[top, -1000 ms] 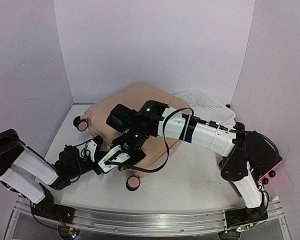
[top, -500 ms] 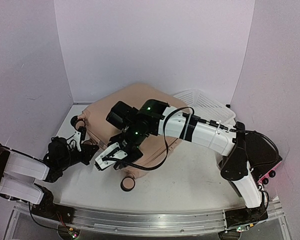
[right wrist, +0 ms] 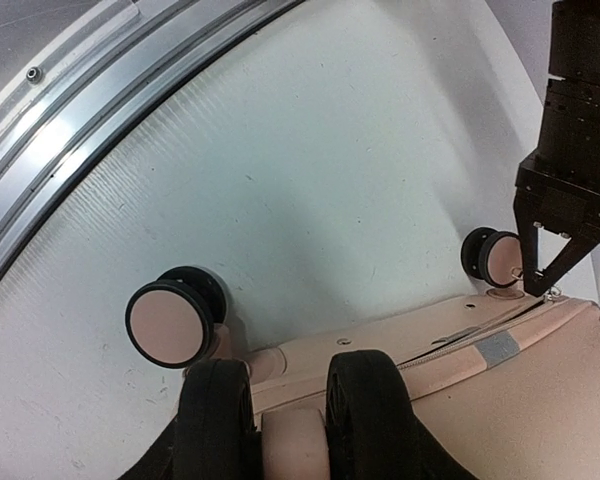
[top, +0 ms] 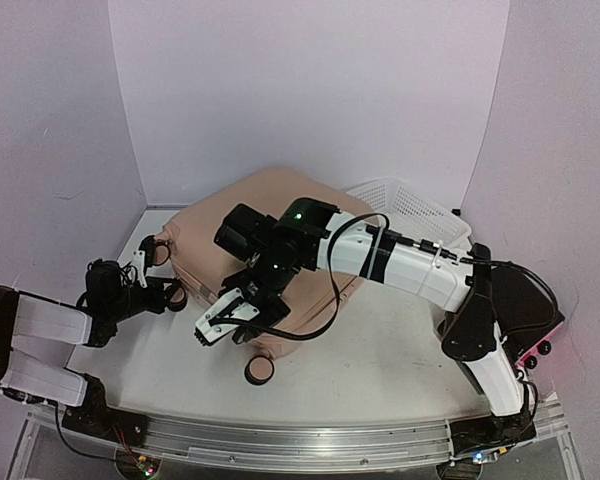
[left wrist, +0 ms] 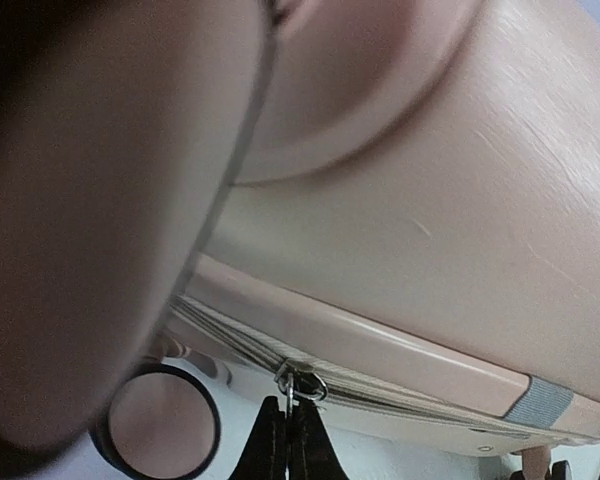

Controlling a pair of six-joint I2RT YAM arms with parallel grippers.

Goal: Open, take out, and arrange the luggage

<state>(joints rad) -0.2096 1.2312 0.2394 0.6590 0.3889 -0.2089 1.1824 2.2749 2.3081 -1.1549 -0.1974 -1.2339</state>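
The luggage (top: 310,200) is a large pale pink hard-shell suitcase lying flat mid-table, its wheel end toward me. My left gripper (top: 170,293) is at its near-left corner, shut on the metal zipper pull (left wrist: 293,390); in the left wrist view the black fingertips (left wrist: 275,445) pinch the ring just under the zip seam. My right gripper (top: 223,322) reaches over the shell (right wrist: 520,400) to the wheel end. Its black fingers (right wrist: 215,420) clamp a pink part of the luggage's edge between two wheels (right wrist: 165,320). The left gripper (right wrist: 535,285) also shows in the right wrist view, at the zip.
A white mesh basket (top: 410,205) stands behind the luggage at the back right. Pale walls close in the back and both sides. One wheel (top: 258,370) sticks out toward the front rail (top: 280,440). A dark device (top: 535,320) sits by the right arm's base.
My left gripper has drawn the zipper pull leftward along the luggage's near edge toward the left corner. The right gripper stayed clamped and barely moved.
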